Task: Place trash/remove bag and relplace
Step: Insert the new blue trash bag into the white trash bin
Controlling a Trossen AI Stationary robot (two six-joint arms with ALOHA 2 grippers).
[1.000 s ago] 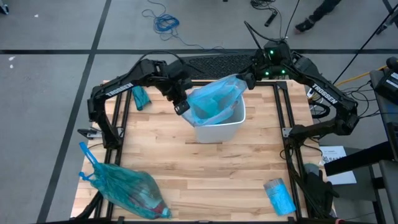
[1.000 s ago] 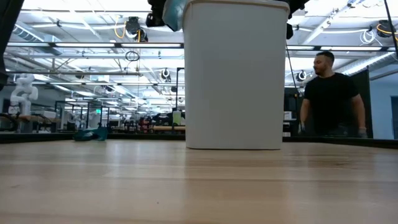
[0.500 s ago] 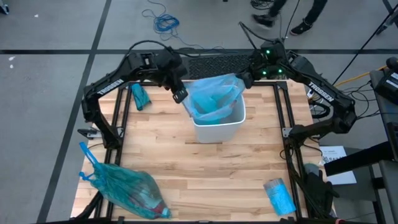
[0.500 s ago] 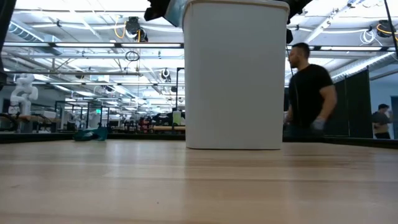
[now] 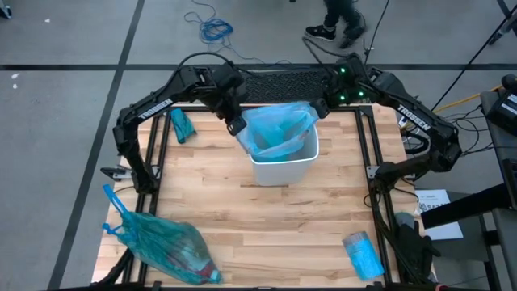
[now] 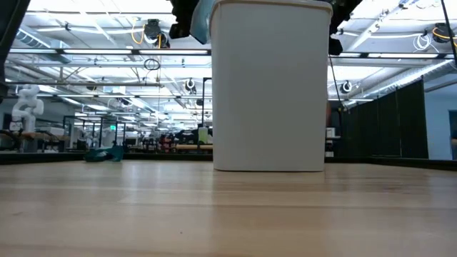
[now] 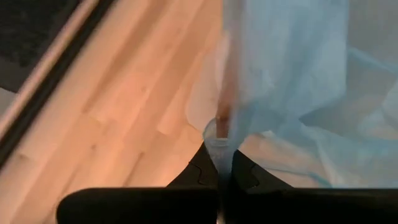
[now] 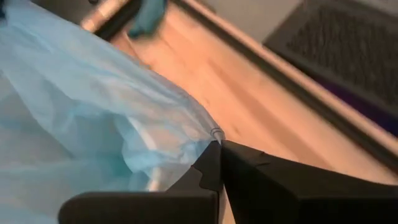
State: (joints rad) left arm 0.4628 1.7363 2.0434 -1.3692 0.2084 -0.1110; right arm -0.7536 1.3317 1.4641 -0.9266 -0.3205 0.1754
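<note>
A white bin stands upright on the wooden table, toward its far middle; it also fills the low view as the bin. A pale blue bag sits in its mouth, rising loosely above the rim. My left gripper is shut on the bag at the bin's left side, and my right gripper is shut on it at the far right corner. A tied teal bag, with red showing through, lies on the table's near left corner. My left gripper pinches the bag's left edge between its two fingers, slanting down from the table's far left. The film fans out from the fingertips, bunched where they meet it, and stays lifted above the bin's rim. My right gripper pinches a gathered point of the bag's edge between its fingertips, slanting down from the table's far right. From there the film spreads toward the bin in folds, held above the rim.
A folded teal bag lies by the table's far left edge. A pale blue packet lies at the near right. A black frame rims the table. Bare wood lies between the bin and the near edge.
My right gripper has shut on the bag's far right edge. My left gripper has moved toward the table's far edge, drawing the bag's left edge with it. The bin has stayed in place. A person behind the table has walked out of the low view.
</note>
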